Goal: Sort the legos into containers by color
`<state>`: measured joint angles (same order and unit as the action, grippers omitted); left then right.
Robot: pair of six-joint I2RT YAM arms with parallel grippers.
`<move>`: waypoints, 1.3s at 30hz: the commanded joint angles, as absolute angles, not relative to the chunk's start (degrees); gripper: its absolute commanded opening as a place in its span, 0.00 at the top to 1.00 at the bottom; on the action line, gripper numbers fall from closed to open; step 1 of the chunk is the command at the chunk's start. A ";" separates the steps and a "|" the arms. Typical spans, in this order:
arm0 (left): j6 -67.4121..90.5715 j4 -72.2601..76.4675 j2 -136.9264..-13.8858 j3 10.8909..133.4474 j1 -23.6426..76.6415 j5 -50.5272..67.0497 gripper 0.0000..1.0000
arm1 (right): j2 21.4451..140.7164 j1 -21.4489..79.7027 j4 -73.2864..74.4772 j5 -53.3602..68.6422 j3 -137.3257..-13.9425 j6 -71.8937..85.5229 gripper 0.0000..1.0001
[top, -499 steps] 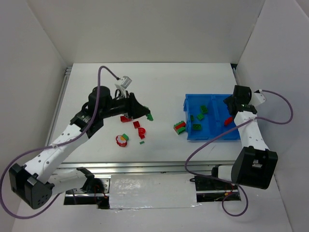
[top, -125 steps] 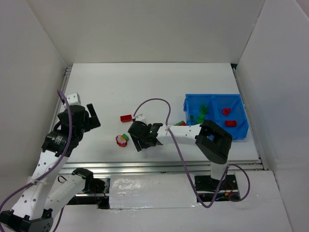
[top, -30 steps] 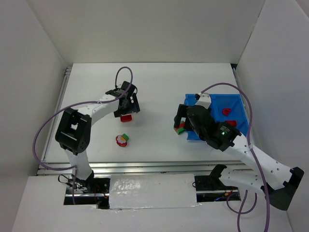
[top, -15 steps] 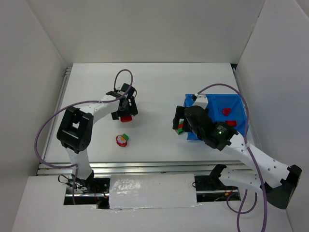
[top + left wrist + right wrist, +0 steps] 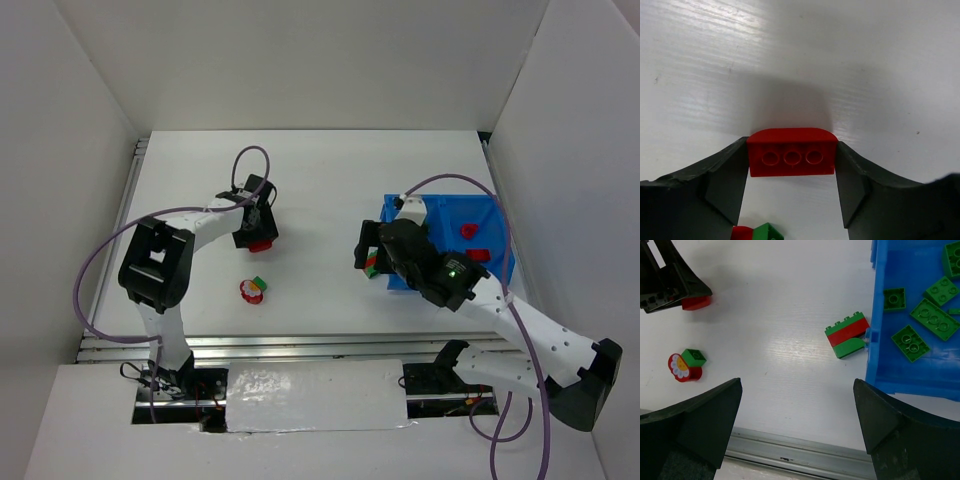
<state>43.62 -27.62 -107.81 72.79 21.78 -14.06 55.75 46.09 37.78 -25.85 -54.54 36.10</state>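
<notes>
A red brick (image 5: 791, 157) lies on the white table, and the fingers of my left gripper (image 5: 791, 161) press against both of its ends. The top view shows that brick (image 5: 262, 243) left of centre under the left gripper (image 5: 256, 232). My right gripper (image 5: 797, 390) hangs open and empty above the table, just left of the blue bin (image 5: 875, 371). A joined red-green brick (image 5: 847, 335) rests against the bin's left wall. Several green bricks (image 5: 932, 317) lie in the left compartment, red bricks (image 5: 468, 231) in the right one.
A round red-white piece (image 5: 682, 367) with a small green brick (image 5: 693, 357) on it sits near the front left. The table's metal front rail (image 5: 800, 447) runs below the right gripper. White walls (image 5: 90, 130) enclose the table on three sides.
My left gripper's jaws have come in from wide open onto the red brick's ends. The right arm has drifted slightly left, still open.
</notes>
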 commanded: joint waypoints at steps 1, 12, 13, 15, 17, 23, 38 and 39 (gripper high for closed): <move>43.77 -26.10 -108.72 72.25 21.62 -11.95 0.69 | 55.20 45.88 33.49 -24.53 -53.09 35.77 0.00; 55.97 -16.72 -87.23 64.34 28.71 -1.67 1.00 | 50.54 46.31 -4.63 -4.84 -32.35 42.97 0.00; 59.21 -15.83 -85.53 63.90 30.05 -1.32 1.00 | 50.89 46.49 -9.36 -4.40 -31.56 42.80 0.00; 61.86 -13.55 -81.67 63.81 33.90 -0.53 1.00 | 52.98 47.10 -10.98 -4.39 -31.90 41.93 0.00; 65.37 -12.13 -79.99 64.77 36.37 -0.53 1.00 | 54.66 47.55 -8.80 -6.76 -35.14 41.40 0.00; 69.26 -9.85 -76.20 67.06 42.71 -2.46 1.00 | 54.50 48.25 -13.52 -7.56 -35.17 39.64 0.01; 71.02 -5.45 -74.36 66.00 44.82 1.32 1.00 | 54.40 48.78 -22.75 -16.52 -33.31 37.44 0.33; 70.93 -5.19 -74.27 66.01 44.91 1.75 1.00 | 54.58 48.87 -24.50 -16.61 -33.14 37.35 0.38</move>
<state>70.06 -8.93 -76.58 65.63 44.45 -0.05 53.87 48.27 -18.09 -14.13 -32.25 38.35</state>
